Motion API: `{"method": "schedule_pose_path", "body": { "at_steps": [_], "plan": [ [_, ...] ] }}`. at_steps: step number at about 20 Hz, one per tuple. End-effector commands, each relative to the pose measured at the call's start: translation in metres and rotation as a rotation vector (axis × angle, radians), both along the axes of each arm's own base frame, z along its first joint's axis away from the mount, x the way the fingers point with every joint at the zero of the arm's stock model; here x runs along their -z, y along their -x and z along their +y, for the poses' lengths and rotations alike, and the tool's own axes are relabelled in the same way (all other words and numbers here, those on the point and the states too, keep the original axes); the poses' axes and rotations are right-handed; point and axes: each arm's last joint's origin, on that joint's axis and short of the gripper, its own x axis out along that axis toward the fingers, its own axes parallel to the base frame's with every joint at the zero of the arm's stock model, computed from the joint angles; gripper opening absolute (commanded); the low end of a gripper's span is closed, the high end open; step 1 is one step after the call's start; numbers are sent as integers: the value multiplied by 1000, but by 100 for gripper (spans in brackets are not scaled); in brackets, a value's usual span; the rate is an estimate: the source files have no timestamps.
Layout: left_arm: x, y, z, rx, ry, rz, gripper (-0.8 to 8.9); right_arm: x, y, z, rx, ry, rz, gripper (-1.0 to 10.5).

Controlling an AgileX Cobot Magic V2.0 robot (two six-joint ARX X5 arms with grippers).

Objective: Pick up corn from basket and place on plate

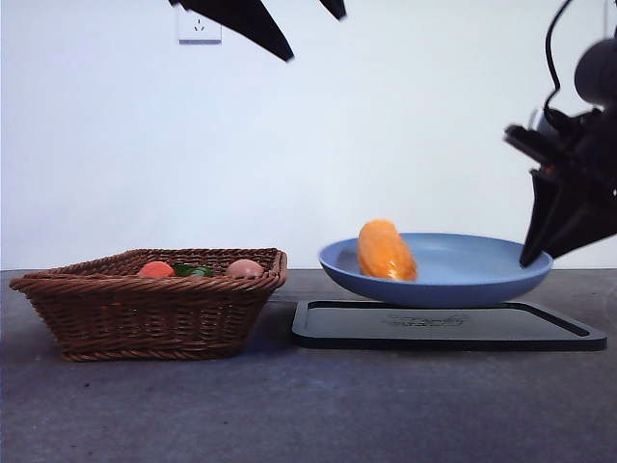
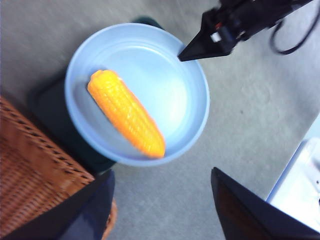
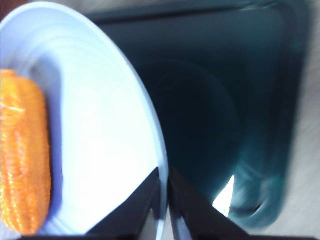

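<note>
In the front view the basket (image 1: 149, 313) wall hides most of its contents: only the tops of a red-orange fruit (image 1: 155, 269), a green item (image 1: 193, 271) too small to identify, and a tan-pink round item (image 1: 245, 268) show. The corn (image 1: 386, 251) is smeared by blur, its lower part behind the plate (image 1: 439, 280) rim. The right end effector (image 1: 536, 253) is cut off by the picture's edge. The right wrist view is blurred in part; the black tray (image 3: 220, 110) under the plate still shows its raised edge. The left wrist view crops the basket.
</note>
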Motion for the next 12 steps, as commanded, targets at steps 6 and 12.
{"method": "schedule_pose_path", "body": {
  "at_steps": [6, 12],
  "plan": [
    [-16, 5, 8, -2, 29, -50, 316, 25, -32, -8, 49, -23, 26, 2],
    [-15, 5, 8, -1, 22, -43, 316, 31, -37, -8, 52, -16, 29, 2]
  ]
}}
